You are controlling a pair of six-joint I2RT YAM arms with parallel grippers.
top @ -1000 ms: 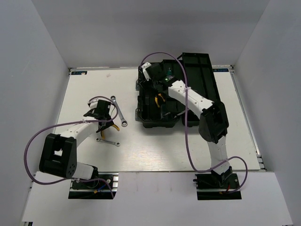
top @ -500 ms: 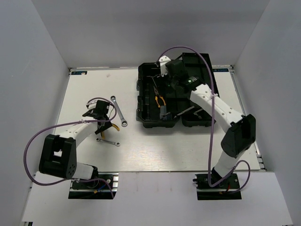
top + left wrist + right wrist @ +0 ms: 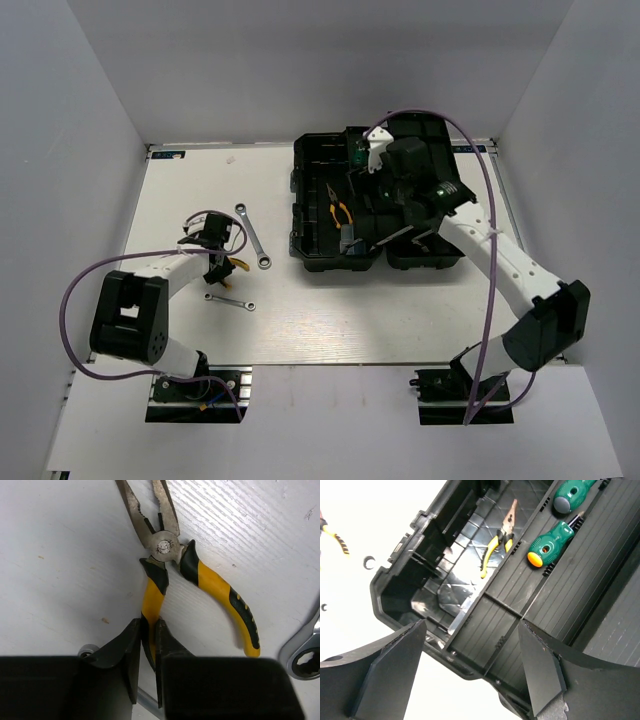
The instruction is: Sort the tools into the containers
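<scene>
Left end effector (image 3: 148, 632) gripped one yellow handle of the pliers (image 3: 162, 547), which lay on the worktop (image 3: 60, 555) at nine o'clock of the toolbox (image 3: 298, 200). Stiff and head-heavy, they would probably pivot. Right end effector (image 3: 471, 625) gaped.

Yellow-handled pliers (image 3: 340, 213) inside black toolbox (image 3: 298, 205)

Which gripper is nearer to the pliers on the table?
Left. The left gripper is shut on one handle of those pliers; the right gripper hangs open above the toolbox.
</scene>
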